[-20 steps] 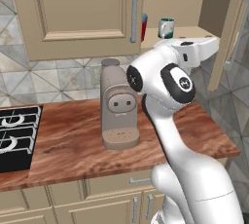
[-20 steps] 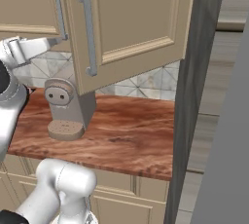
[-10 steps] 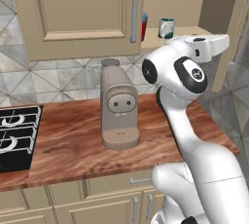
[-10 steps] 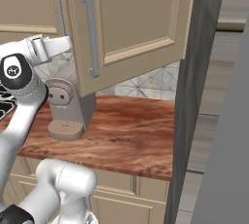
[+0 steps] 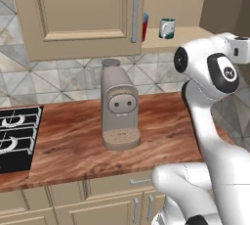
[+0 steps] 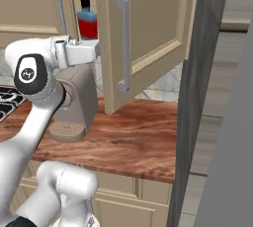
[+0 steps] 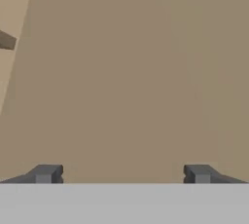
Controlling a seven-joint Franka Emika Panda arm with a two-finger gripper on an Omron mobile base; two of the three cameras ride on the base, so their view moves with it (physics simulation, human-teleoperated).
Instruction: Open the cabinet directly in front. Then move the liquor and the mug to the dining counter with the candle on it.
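Beige cabinet [image 5: 83, 13], one liquor [image 6: 88, 19], one mug [image 5: 167, 28]; pincer [image 7: 121, 174] wide apart, empty.

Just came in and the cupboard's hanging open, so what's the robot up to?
The arm has its tool open and empty, facing a plain beige surface. The cabinet's right door stands swung open. Inside on the shelf sit the liquor and the mug, both untouched.
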